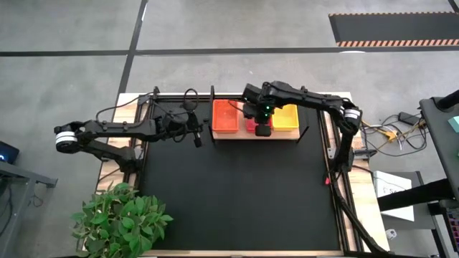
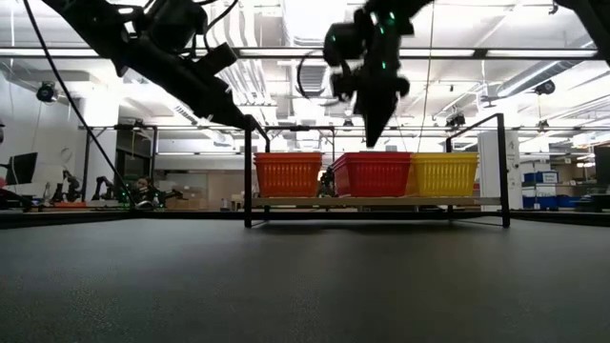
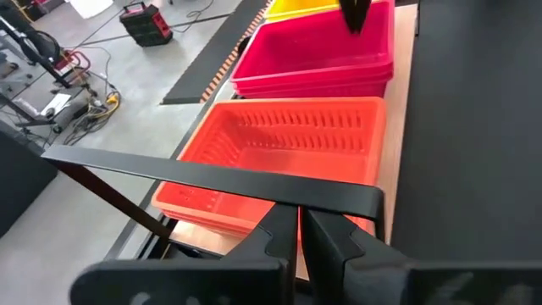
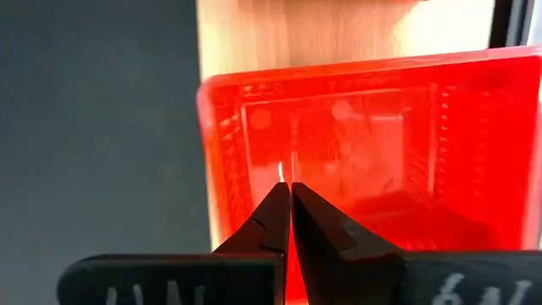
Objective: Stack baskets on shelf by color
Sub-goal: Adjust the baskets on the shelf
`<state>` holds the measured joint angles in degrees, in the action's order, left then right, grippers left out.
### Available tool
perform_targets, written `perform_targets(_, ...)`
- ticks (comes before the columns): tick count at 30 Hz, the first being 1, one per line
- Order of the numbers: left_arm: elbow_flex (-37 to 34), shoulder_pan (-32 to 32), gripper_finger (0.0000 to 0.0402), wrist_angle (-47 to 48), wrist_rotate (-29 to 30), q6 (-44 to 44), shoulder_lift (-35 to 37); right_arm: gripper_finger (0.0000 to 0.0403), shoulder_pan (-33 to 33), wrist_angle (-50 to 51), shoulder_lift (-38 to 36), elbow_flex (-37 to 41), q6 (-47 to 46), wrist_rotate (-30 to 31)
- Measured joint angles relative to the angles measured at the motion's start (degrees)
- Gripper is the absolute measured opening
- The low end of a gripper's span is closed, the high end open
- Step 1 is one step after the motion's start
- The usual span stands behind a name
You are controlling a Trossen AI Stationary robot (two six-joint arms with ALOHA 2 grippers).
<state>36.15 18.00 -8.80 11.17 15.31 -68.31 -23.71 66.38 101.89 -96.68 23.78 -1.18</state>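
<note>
Our right gripper (image 1: pixel 263 131) hung clenched and empty directly above the red basket (image 1: pixel 256 125), mid-shelf (image 1: pixel 254 136), between the orange basket (image 1: pixel 224 117) and the yellow basket (image 1: pixel 285 117). Our left gripper (image 1: pixel 197 140), also clenched and empty, waited off the shelf's left end, nearer the orange one.

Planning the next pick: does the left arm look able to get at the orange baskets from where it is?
Probably yes: the left claw, shut, hangs just beside the orange baskets at the shelf's left end, only the shelf's black end frame between; the right claw is over the red ones.
</note>
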Motion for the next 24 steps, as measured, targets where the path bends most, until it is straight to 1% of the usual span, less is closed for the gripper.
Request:
perform_targets(3,0.01,-0.63,0.0000,0.06,0.13,0.00,0.00,0.0009,0.04,-9.31,-1.37,6.46,0.35,-0.37)
perform_targets(6,0.10,-0.76,0.0000,0.13,0.16,0.00,0.00,0.0009,0.51,-14.90,-1.93,9.26,0.66,-1.30)
perform_targets(13,0.15,-0.85,0.0000,0.09,0.08,0.02,0.00,0.0009,1.99,-19.05,-1.82,9.23,0.19,-2.04)
perform_targets(24,0.15,-0.85,0.0000,0.02,0.03,0.04,0.00,0.0009,2.10,-20.37,-1.79,9.22,-0.82,-2.24)
